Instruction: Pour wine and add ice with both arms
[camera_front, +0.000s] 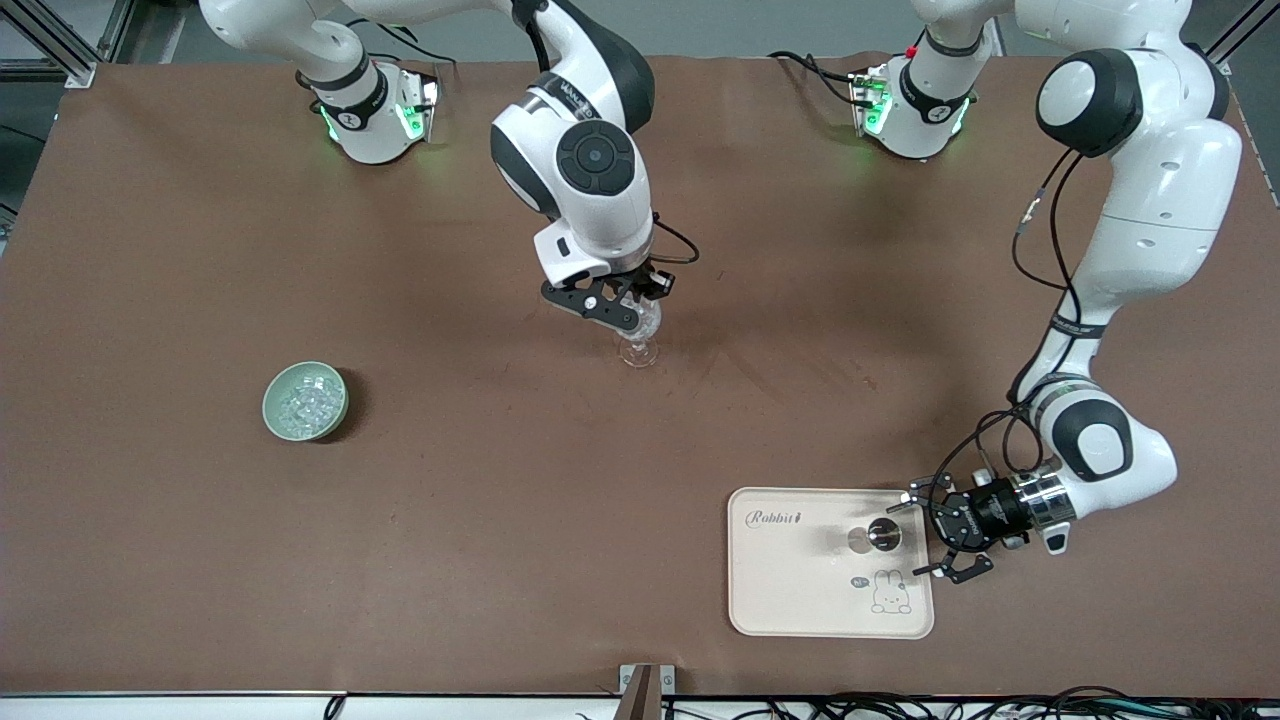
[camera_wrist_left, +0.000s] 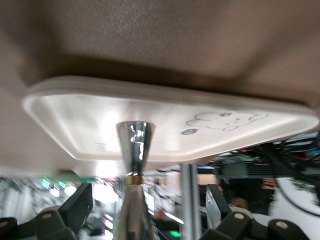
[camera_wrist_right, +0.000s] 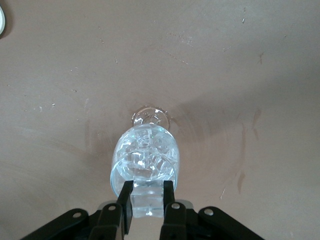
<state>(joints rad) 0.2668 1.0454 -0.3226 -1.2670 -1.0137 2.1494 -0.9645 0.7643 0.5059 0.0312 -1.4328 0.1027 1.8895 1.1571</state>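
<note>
From the front view I am seeing the right gripper (camera_front: 628, 305) hanging over a wine glass (camera_front: 640, 340) standing mid-table, while the left gripper (camera_front: 945, 540) is sitting low at the edge of a cream tray (camera_front: 800, 600), its fingers spread wide either side of a small metal jigger (camera_front: 884, 534) standing on the tray, not gripping it. A green bowl (camera_front: 305, 401) holding ice (camera_front: 303, 403) is resting toward the right arm's end, well apart from the glass, with bare brown table (camera_front: 480, 560) lying open between them.

The left wrist view is giving me what the front hides: the jigger (camera_wrist_left: 134, 165) is standing free between the parted fingers (camera_wrist_left: 75, 202), with the tray (camera_wrist_left: 240, 145) stretching past it.

The right wrist view is showing the jaws pinched narrow on one clear ice cube (camera_wrist_right: 148, 200) right above the glass (camera_wrist_right: 145, 157), which is already holding several chunks
</note>
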